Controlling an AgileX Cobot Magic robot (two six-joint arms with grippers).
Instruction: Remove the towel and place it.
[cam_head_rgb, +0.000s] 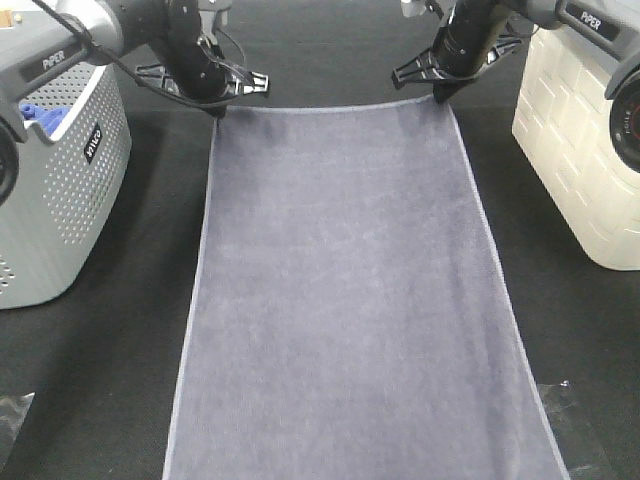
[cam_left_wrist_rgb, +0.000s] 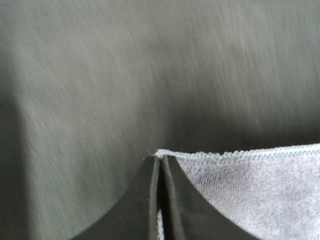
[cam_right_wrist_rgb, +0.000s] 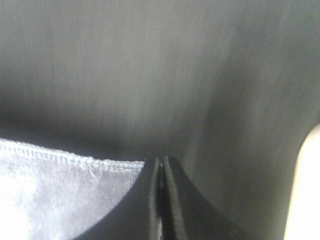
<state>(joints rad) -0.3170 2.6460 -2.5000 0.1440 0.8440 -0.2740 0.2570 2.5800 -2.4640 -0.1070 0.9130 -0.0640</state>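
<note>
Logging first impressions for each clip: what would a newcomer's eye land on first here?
The grey-lavender towel dominates, spread flat down the middle of the black table. At its far edge the left gripper and the right gripper each pinch a corner, jaws shut. A grey perforated basket holding a blue cloth stands at the left, and a cream basket at the right.

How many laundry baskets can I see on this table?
2. A grey perforated basket stands left of the towel, something blue inside; a cream basket stands right of it. Others could sit outside the picture.
</note>
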